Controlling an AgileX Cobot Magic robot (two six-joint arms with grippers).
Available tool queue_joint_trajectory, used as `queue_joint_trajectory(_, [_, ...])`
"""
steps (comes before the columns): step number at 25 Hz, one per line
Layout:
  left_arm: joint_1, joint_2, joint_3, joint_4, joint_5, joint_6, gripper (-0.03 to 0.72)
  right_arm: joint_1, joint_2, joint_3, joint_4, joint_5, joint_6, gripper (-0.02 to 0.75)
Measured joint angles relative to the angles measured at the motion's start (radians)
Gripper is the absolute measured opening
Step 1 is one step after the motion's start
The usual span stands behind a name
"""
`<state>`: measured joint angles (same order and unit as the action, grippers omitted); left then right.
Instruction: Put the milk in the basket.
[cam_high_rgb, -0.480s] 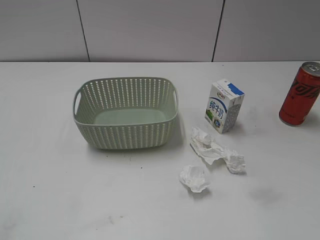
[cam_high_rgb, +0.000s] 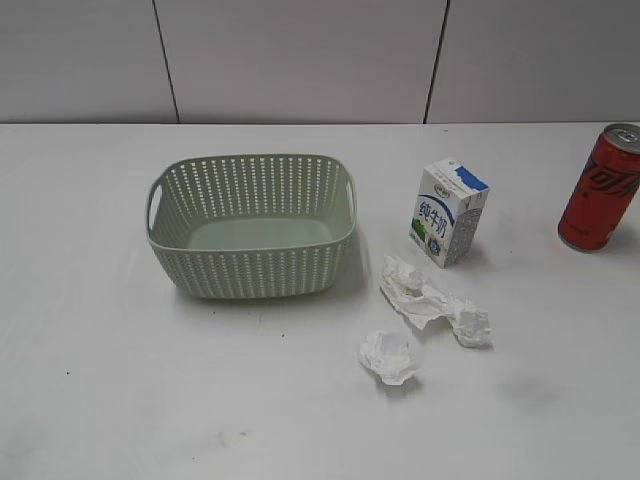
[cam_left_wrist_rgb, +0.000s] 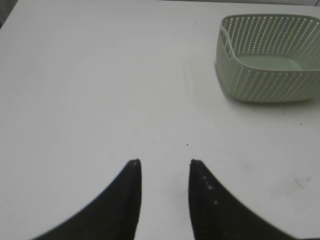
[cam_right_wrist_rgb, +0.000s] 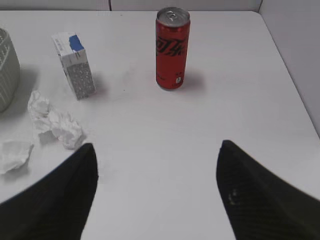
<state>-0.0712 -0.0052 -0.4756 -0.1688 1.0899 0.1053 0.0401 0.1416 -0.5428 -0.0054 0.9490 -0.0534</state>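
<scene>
White bench (cam_high_rgb: 120, 400): milk (cam_high_rgb: 447, 212) upright just right of the basket (cam_high_rgb: 250, 225), not yet inside; right tool (cam_right_wrist_rgb: 157, 170) gaping wide and empty, pointing towards the red can, left tool (cam_left_wrist_rgb: 164, 170) parted slightly, holding nothing.
</scene>
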Motion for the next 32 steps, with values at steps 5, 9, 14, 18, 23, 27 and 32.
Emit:
queue_joint_trajectory(5, [0.000,0.000,0.000,0.000,0.000,0.000,0.235,0.000,0.315,-0.083,0.005,-0.123,-0.009,0.589])
queue_joint_trajectory(9, [0.000,0.000,0.000,0.000,0.000,0.000,0.235,0.000,0.581,-0.176,0.005,-0.142,-0.039,0.589])
queue_joint_trajectory(14, [0.000,0.000,0.000,0.000,0.000,0.000,0.235,0.000,0.881,-0.339,0.071,-0.144,-0.115,0.589])
queue_joint_trajectory(18, [0.000,0.000,0.000,0.000,0.000,0.000,0.235,0.000,1.093,-0.488,0.147,-0.133,-0.162,0.589])
queue_joint_trajectory(23, [0.000,0.000,0.000,0.000,0.000,0.000,0.235,0.017,1.301,-0.656,0.207,-0.078,-0.218,0.588])
queue_joint_trajectory(27, [0.000,0.000,0.000,0.000,0.000,0.000,0.235,0.080,1.434,-0.761,0.210,-0.066,-0.225,0.588])
queue_joint_trajectory(32, [0.000,0.000,0.000,0.000,0.000,0.000,0.235,0.202,1.587,-0.883,0.171,-0.065,-0.224,0.599])
